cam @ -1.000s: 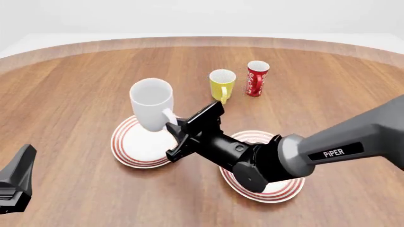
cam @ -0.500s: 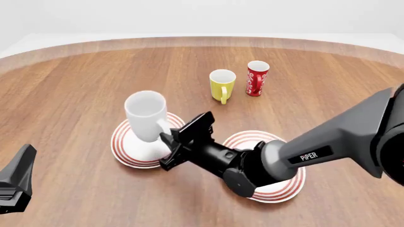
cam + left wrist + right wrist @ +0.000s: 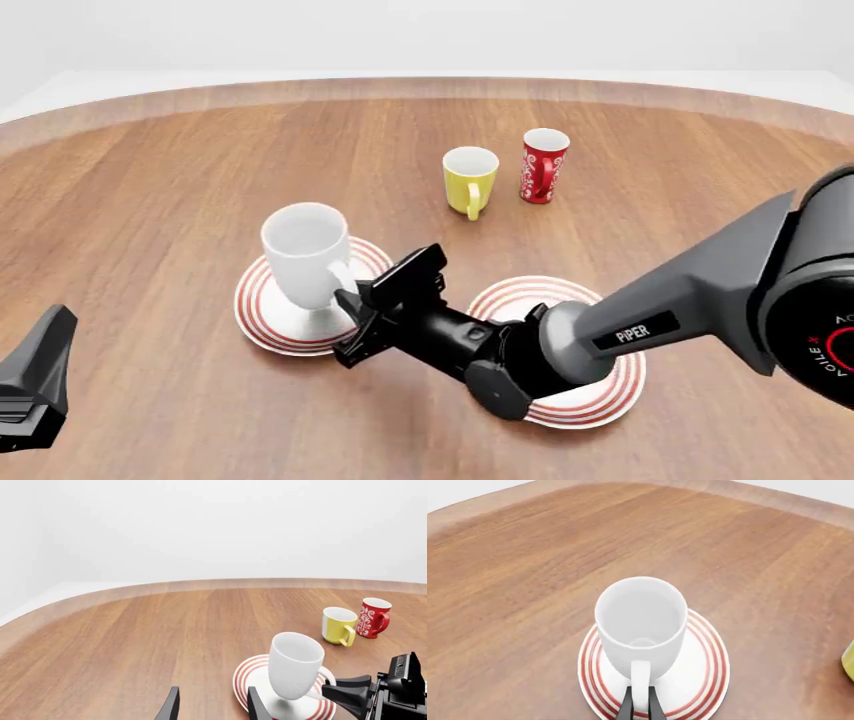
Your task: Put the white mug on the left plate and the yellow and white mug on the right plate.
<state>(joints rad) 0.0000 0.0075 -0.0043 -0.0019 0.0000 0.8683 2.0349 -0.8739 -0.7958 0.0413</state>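
The large white mug [image 3: 306, 254] is on the left plate [image 3: 262, 318], leaning slightly, with its base down at the plate's surface. My right gripper [image 3: 352, 303] is shut on the mug's handle [image 3: 640, 674], and both thin fingertips pinch it in the right wrist view. The yellow and white mug [image 3: 469, 180] stands farther back on the table. My right arm partly covers the right plate [image 3: 590, 402]. At the near left, my left gripper [image 3: 35, 385] is away from everything, and its fingers [image 3: 171, 709] are spread with nothing between them.
A slim red mug [image 3: 543, 165] with a white pattern stands just right of the yellow mug. The round wooden table [image 3: 160, 180] curves away at the back. My right arm [image 3: 641, 325] stretches across the right side.
My right gripper has lowered the white mug from above the left plate down onto it and shifted slightly left. The left arm has not moved.
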